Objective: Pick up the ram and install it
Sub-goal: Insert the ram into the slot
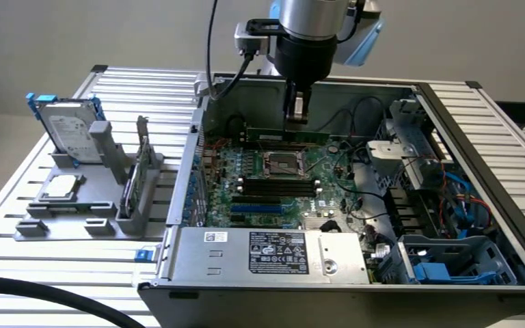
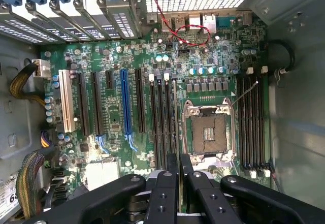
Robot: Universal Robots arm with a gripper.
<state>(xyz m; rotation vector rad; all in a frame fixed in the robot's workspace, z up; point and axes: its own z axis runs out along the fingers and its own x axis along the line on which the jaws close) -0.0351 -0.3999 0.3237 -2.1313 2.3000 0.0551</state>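
Observation:
My gripper point(image 1: 297, 117) hangs inside the open computer case point(image 1: 481, 137), over the back part of the motherboard point(image 1: 244, 171). It is shut on the ram point(image 1: 286, 134), a long thin dark-green stick that hangs level just above the board. From the wrist camera the two black fingers point(image 2: 166, 193) press together on the ram point(image 2: 175, 122), which shows edge-on as a thin line. The stick runs parallel to the black memory slots point(image 2: 160, 122), between them and the CPU socket point(image 2: 209, 132). A second group of slots point(image 2: 251, 122) lies on the socket's other side.
A grey holder point(image 1: 107, 205) on the slatted table at the exterior view's left carries the silver hard drive with blue bracket point(image 1: 66, 130) and a small silver-topped chip point(image 1: 60, 186). The power supply point(image 1: 272, 253), cables point(image 1: 372, 205) and drive cage point(image 1: 454, 260) crowd the case.

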